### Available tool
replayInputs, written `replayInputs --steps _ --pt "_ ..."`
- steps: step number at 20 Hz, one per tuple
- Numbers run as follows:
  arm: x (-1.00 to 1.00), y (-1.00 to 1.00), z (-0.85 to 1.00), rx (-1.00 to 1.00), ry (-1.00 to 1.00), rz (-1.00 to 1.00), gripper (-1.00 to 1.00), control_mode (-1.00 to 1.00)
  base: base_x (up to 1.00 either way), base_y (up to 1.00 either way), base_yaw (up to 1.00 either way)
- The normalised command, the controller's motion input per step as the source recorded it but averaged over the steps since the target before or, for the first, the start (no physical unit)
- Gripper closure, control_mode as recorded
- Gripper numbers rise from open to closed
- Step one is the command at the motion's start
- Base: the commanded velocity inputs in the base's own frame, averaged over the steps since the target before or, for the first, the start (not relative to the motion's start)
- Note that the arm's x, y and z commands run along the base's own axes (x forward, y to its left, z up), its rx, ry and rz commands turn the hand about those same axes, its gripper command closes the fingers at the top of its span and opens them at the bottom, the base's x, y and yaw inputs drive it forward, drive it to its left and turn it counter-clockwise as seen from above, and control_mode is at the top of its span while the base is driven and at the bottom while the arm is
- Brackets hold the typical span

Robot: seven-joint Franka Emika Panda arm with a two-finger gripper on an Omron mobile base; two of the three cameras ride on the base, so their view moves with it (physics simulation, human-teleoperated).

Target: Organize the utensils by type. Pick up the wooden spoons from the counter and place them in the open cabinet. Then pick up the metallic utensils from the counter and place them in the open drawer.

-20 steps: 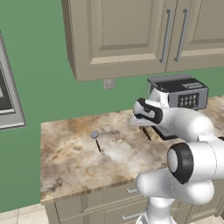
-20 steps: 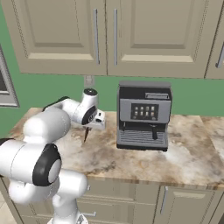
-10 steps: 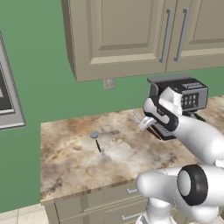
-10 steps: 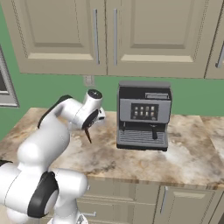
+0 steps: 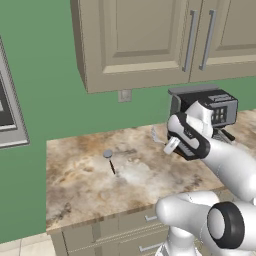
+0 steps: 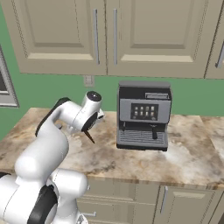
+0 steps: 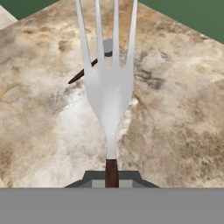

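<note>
Since a second ago the white arm has swung its wrist further toward the black coffee machine (image 6: 143, 114), carrying the held utensil up and away from the marbled surface. Clamped between the nearly closed fingers (image 7: 111, 174) is a silvery four-tined metal fork with a thin dark brown handle (image 7: 108, 83); only a short stub of that handle shows above the fingers in the hand view, and the tines reach straight out ahead of them. In the left base view the fork's pale head (image 5: 156, 135) sticks out from the hand toward the green wall, lifted clear of the beige-and-brown marbled stone desk (image 5: 85, 180). In the right base view the dark handle (image 6: 89, 137) juts down below the wrist, just beside the coffee machine.

Beyond the fork's tips, well ahead of the fingers, the second metallic utensil, round grey head on a thin dark handle (image 5: 110, 161), lies flat on the desk; in the hand view it (image 7: 94, 60) is partly hidden behind the tines, its handle slanting out to the left of them. Above the desk, the beige wall cabinets with grey bar handles (image 6: 105, 37) have their doors closed.
</note>
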Motion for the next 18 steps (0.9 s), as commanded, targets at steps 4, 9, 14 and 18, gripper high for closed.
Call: replayInputs --steps 4,9,14,18 --pt "0.0 0.0 0.0 0.0 0.0 0.0 1.0 -1.0 0.0 0.0 0.0" --pt "0.0 0.0 0.0 0.0 0.0 0.0 1.0 -1.0 0.0 0.0 0.0" --pt "0.0 0.0 0.0 0.0 0.0 0.0 1.0 -1.0 0.0 0.0 0.0" --pt "-0.01 0.0 0.0 0.0 0.0 0.0 1.0 -1.0 0.0 0.0 0.0"
